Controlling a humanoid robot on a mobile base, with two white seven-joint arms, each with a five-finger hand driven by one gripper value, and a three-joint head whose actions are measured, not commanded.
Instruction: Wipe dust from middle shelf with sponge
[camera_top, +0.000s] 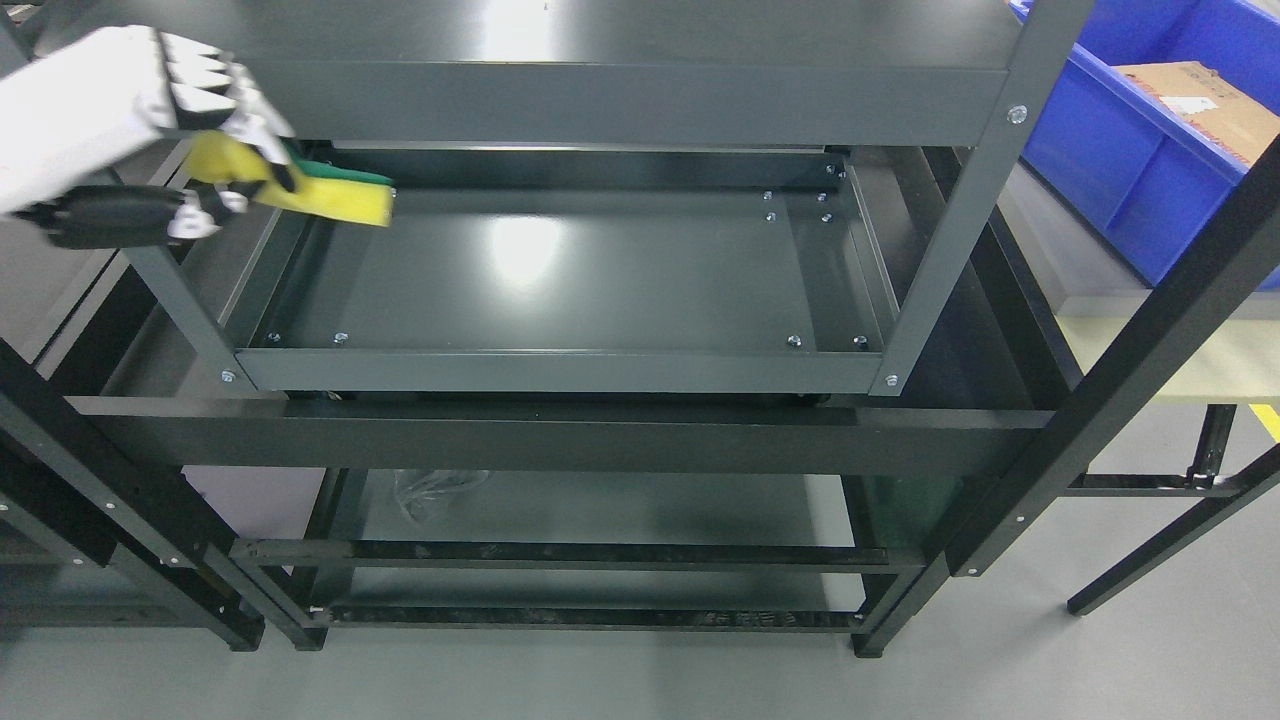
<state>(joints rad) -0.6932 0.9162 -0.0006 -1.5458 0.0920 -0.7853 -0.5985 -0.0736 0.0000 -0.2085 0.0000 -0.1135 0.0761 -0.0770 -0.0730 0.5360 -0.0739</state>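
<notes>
The left hand (150, 140) grips a sponge (325, 195) (yellow, green-backed) between curled fingers, holding it in front of the rack, by the left post of the middle shelf (560, 290).

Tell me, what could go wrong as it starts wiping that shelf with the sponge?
The left hand pinches the sponge by one end, so pressing down might twist it loose. The hand is close beside the shelf's left post and in front of the upper shelf's edge, so it could bump either.
</notes>
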